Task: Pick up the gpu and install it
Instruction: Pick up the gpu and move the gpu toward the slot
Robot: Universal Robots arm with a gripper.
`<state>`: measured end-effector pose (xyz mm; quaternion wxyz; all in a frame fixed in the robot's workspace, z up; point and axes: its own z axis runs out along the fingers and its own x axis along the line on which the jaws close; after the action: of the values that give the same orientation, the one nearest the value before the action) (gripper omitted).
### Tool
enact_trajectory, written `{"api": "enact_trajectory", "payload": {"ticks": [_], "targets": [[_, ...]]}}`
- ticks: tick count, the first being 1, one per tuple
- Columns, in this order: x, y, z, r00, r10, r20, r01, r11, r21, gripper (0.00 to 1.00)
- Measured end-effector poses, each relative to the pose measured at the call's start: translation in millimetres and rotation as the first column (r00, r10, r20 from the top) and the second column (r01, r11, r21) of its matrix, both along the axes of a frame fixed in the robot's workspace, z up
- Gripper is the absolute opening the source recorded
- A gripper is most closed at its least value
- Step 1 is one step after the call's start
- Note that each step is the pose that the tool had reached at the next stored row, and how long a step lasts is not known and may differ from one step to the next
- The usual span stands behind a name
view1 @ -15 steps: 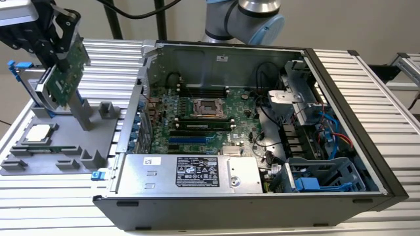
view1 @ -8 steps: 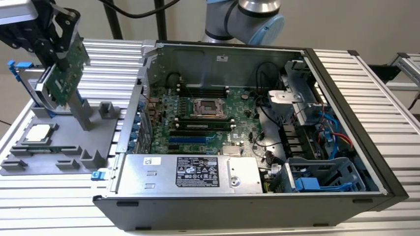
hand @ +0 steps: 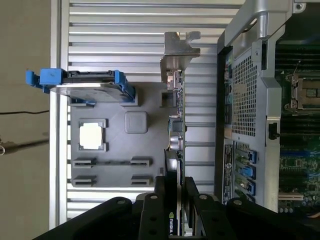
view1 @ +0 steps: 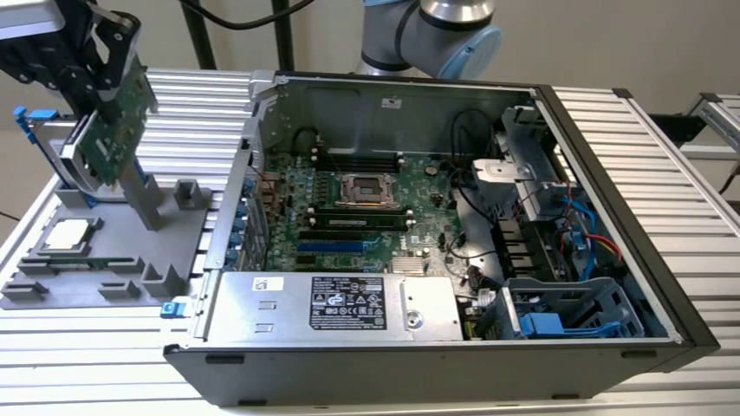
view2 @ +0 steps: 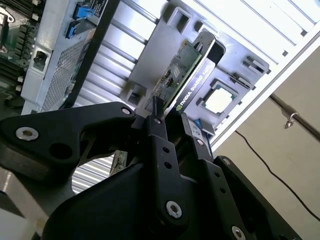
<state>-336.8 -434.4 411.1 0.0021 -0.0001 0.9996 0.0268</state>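
My gripper (view1: 102, 65) is at the top of the exterior view's left, shut on the gpu (view1: 121, 121). The green card hangs tilted from the fingers, its silver bracket (view1: 144, 195) at the card's back end; whether it touches the fixture I cannot tell. In both wrist views the gpu (hand: 174, 132) (view2: 181, 75) is seen edge-on, running away from the black fingers (hand: 160, 195) (view2: 159, 132) clamped on either face. The bracket (hand: 178, 55) is at the card's far end. The open computer case (view1: 601, 199) with its motherboard (view1: 347, 208) lies toward the exterior view's right.
On the grey fixture sit a silver hard drive with blue rails (hand: 85, 85) and a square CPU chip (view1: 68, 236) (hand: 92, 136). The case wall (view1: 237, 199) stands between fixture and motherboard. A power supply (view1: 347, 303) fills the case's near edge. The arm's base (view1: 428, 30) rises behind the case.
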Motion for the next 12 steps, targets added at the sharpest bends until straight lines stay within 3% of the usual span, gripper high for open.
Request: {"api": "enact_trajectory", "payload": {"ticks": [12], "targets": [[0.0, 0.0, 11.2, 1.0, 0.0, 0.0001, 0.0, 1.0, 0.0001, 0.0]]}}
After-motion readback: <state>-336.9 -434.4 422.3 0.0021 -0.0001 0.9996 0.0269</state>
